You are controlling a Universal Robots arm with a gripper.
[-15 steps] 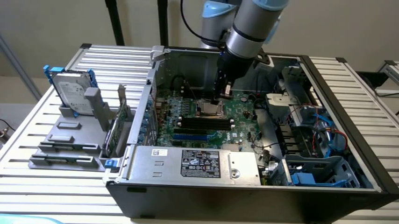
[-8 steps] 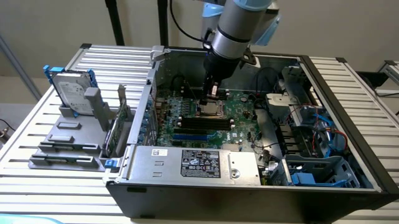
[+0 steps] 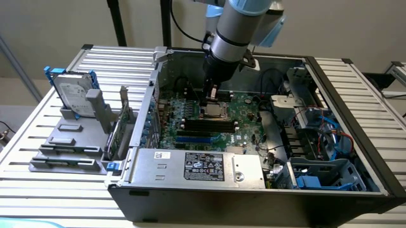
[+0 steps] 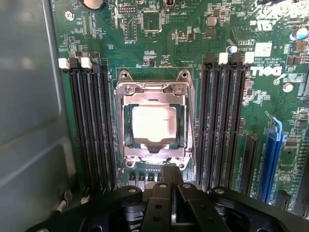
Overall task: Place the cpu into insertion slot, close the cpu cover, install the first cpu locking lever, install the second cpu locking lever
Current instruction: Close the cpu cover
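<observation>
Hanging low inside the computer case [image 3: 209,209]
The gripper [image 4: 170,180] is pinched shut and holds nothing, just beside the edge of the insertion slot [image 4: 128,126]. The cpu [image 4: 153,123] lies flat in the slot. The cpu cover [image 4: 154,89] is down around it. Long black memory slots [image 4: 91,125] stand on both sides.

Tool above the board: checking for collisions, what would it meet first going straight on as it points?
Probably the near rim of the cpu cover, just beyond the shut tool; depth is unclear.
</observation>
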